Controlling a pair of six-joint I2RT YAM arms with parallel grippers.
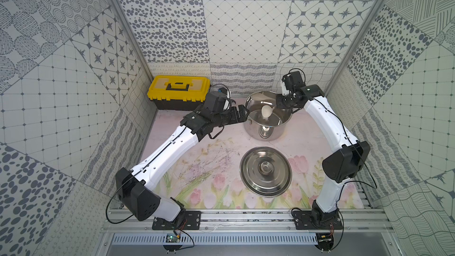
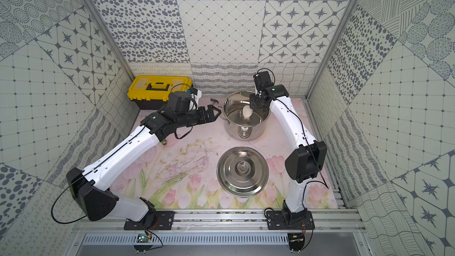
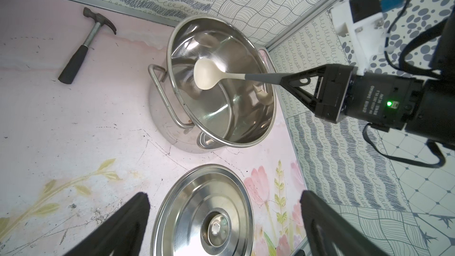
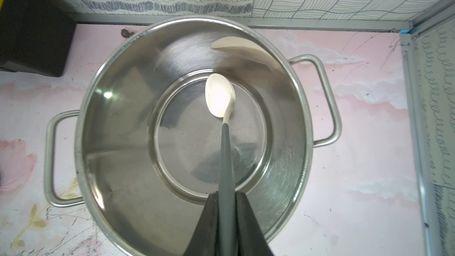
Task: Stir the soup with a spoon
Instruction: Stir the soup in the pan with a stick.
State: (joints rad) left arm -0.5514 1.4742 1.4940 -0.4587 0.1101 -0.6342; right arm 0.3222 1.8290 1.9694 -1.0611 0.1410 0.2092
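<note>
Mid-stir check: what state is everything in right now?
stockpot: upright, uncovered, no liquid visible.
lid: off, lying flat on table.
spoon: gripped by handle, bowl inside stockpot.
right gripper: shut on spoon.
left gripper: open, empty.
toolbox: closed.
hammer: lying on table, untouched.

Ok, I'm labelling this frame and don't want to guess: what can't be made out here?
Whether the spoon touches the pot floor or hovers: no view settles it.
The hammer: a top view shows only its head; the left gripper hides the rest.
The toolbox contents: closed lid, both top views.
The yellowish item by the left arm, top view: too small to identify.
</note>
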